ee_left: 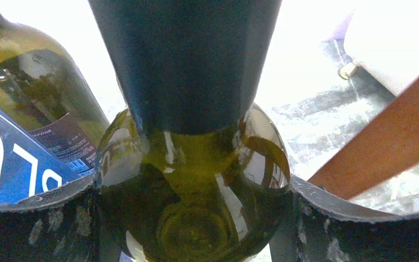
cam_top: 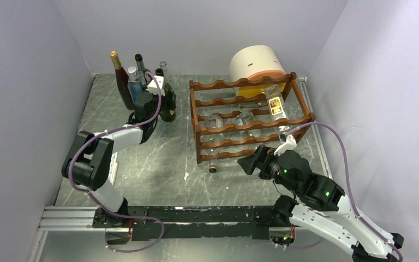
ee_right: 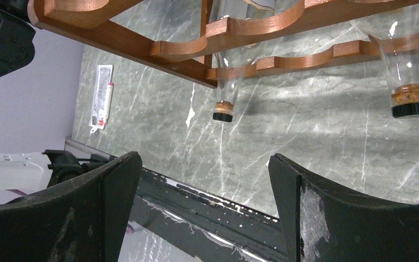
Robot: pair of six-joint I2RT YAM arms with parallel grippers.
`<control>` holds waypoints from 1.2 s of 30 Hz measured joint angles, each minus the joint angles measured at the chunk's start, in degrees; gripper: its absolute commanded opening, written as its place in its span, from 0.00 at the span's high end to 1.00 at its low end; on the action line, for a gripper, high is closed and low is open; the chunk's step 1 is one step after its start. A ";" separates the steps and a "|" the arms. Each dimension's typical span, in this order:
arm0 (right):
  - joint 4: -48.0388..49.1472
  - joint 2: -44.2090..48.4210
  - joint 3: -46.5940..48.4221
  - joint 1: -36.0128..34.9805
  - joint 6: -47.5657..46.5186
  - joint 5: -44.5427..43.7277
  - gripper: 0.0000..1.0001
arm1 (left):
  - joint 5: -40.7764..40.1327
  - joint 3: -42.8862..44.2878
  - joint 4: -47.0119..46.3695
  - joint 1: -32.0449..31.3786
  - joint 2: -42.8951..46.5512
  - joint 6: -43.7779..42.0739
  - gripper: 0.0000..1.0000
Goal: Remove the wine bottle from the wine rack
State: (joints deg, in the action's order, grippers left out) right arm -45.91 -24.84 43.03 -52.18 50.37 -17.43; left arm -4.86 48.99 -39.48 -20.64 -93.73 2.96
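The reddish-brown wine rack (cam_top: 248, 117) stands right of centre, its wavy rails (ee_right: 174, 46) also filling the top of the right wrist view. Clear corked bottles (cam_top: 213, 147) lie in it, necks (ee_right: 225, 109) pointing toward the front. A squarish clear bottle (cam_top: 274, 101) rests on the top tier. A dark green wine bottle (cam_top: 168, 109) stands upright on the table at back left. My left gripper (cam_top: 162, 99) is shut on it, the glass (ee_left: 196, 180) filling the gap between both fingers (ee_left: 33, 218). My right gripper (cam_top: 253, 162) hangs open and empty (ee_right: 204, 185) before the rack's lower right.
Several other bottles (cam_top: 124, 82) stand bunched behind the green one at the back left corner. A white-and-orange cylinder (cam_top: 256, 64) lies behind the rack. A small white card (cam_top: 113, 164) lies near the left arm. Grey walls close in on three sides.
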 measured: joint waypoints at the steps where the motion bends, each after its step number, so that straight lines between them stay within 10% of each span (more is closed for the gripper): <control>1: -0.17 0.00 0.04 0.00 0.00 -0.11 0.09 | 0.13 0.00 -0.55 0.22 -0.50 0.00 0.93; 17: -1.77 -0.02 0.07 0.00 0.04 -0.48 0.09 | 4.35 1.62 -4.55 3.02 -7.65 -0.28 0.85; 30: -1.99 0.00 0.07 0.00 0.04 -0.61 0.09 | 5.27 3.06 -3.91 3.19 -8.68 -0.81 0.17; 36: -1.95 0.00 0.07 0.00 0.02 -0.55 0.09 | 6.34 3.15 -2.67 3.19 -6.60 -0.83 0.01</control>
State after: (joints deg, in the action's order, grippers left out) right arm -47.86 -24.84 43.09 -52.18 50.39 -17.98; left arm 1.48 52.14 -42.15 -17.45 -100.33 2.13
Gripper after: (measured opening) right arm 0.912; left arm 0.934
